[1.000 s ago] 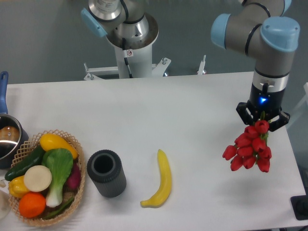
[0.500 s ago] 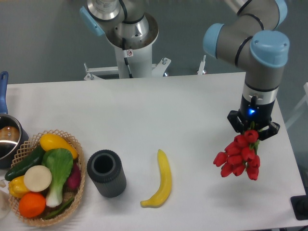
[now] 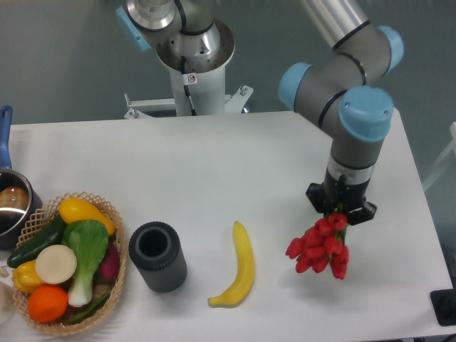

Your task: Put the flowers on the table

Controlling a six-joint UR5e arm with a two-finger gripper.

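A bunch of red flowers (image 3: 318, 248) hangs from my gripper (image 3: 340, 212) over the right half of the white table (image 3: 214, 164). The gripper points straight down and is shut on the top of the bunch. The blooms hang close above the table, right of a yellow banana (image 3: 241, 266). I cannot tell whether the lowest blooms touch the surface. The stems are hidden inside the jaws.
A dark grey cylinder vase (image 3: 157, 256) stands left of the banana. A wicker basket (image 3: 117, 265) of vegetables and fruit sits at the front left. A pot with a blue handle (image 3: 8, 199) is at the left edge. The robot base (image 3: 192, 64) stands behind the table.
My gripper has moved left and lower with the flowers, from near the table's right edge toward the banana.
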